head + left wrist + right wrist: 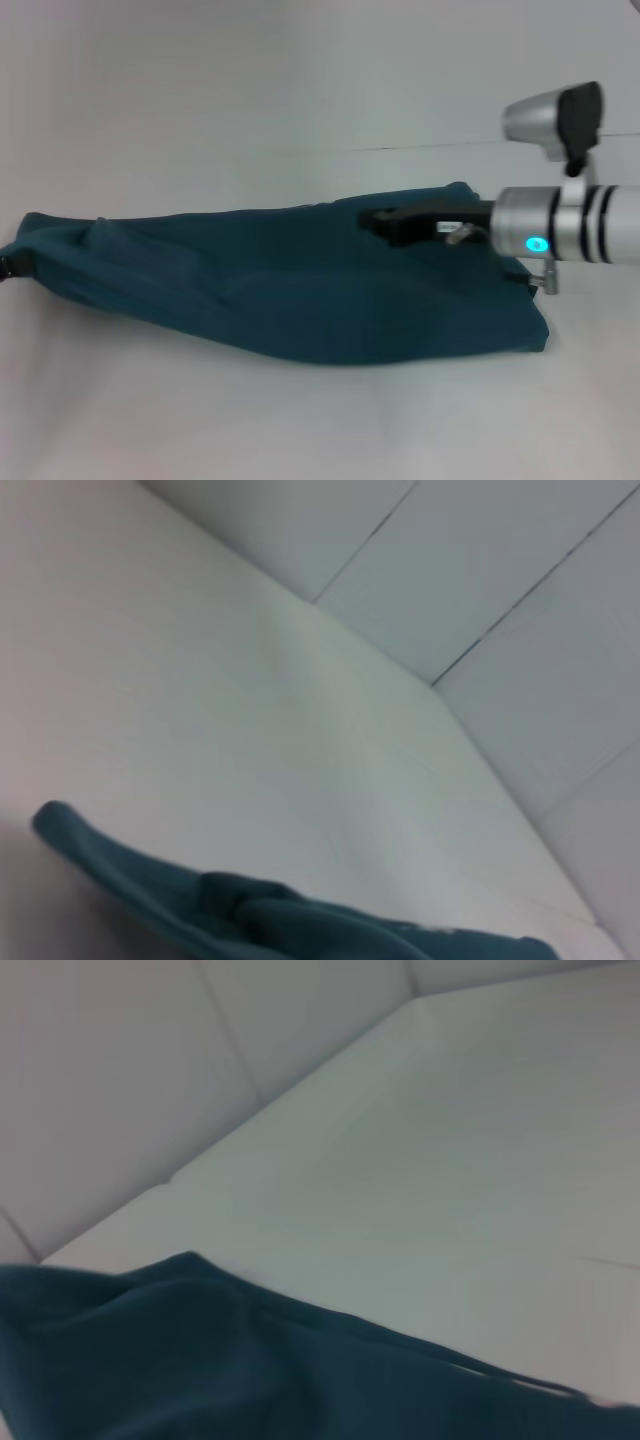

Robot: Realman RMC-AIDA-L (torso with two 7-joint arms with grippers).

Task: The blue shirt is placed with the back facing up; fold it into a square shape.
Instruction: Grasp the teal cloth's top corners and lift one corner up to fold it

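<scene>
Head view: the blue shirt (290, 285) lies stretched in a long band across the white desk (300, 420), plain side showing, no lettering visible. The right gripper (385, 225) reaches in over the shirt's far edge, its dark fingers held well above the desk; whether they are pinching that edge or only resting above it cannot be told. The left gripper (6, 266) shows only as a dark sliver at the frame's edge, touching the shirt's other end, and its fingers cannot be judged either. The risk, as I read it: if only one end is truly held, a lift or sweep would drag the band askew and bunch it instead of laying a clean fold. A thin grip on a single layer could also slip, dropping the edge short. The end by the left fingers is already rumpled, which could carry a crease into the square.

Left wrist view: no fingers appear. A rounded, wrinkled lobe of the shirt (250, 920) sits close below the camera, bare desk (200, 680) beyond it, then pale panelled wall (520, 590) with dark seams.

Right wrist view: again no fingers. The shirt (150, 1360) fills the near corner, smooth and dark, with a thin hem line trailing away from it. The desk (450, 1160) runs flat and featureless to a light panelled wall (120, 1080).
</scene>
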